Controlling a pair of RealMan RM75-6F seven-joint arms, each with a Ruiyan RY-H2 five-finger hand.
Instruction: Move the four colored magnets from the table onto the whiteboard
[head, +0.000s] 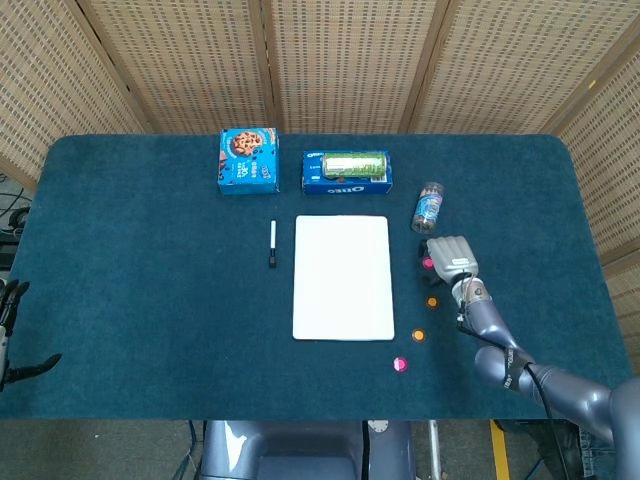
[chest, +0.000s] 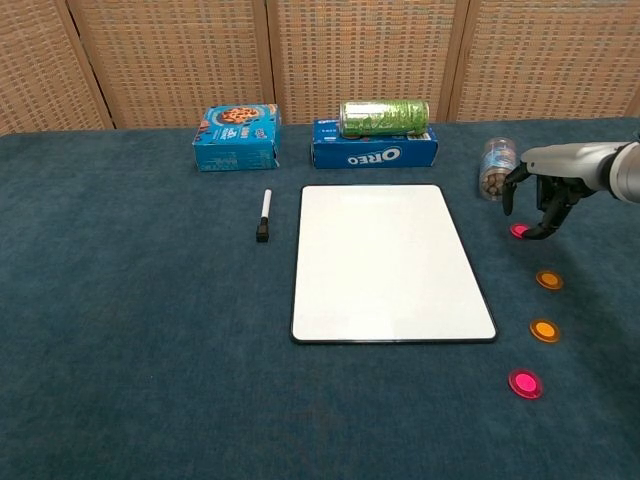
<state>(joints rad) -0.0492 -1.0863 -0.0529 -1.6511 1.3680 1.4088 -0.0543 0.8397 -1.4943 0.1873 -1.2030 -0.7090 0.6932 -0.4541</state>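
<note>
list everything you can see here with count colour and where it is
whiteboard: 1, white, table centre
magnets: 4 in a column right of the whiteboard, none on it; pink farthest, orange, orange, pink nearest
marker: 1, white with black cap, left of whiteboard
cookie box: 1, blue, back left
Oreo box: 1, blue, back centre
green can: 1, lying on the Oreo box
clear jar: 1, right of the boxes
table: 1, dark blue cloth
left hand: left table edge, holds nothing
right hand: fingers curled down over the farthest pink magnet

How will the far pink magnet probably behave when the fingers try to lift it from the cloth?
The far pink magnet looks like a flat, thin disc, so it probably offers little edge to grip and may slide on the blue cloth rather than lift. Lying flat, it seems unlikely to roll. It is small beside the right hand, so probably light.
</note>
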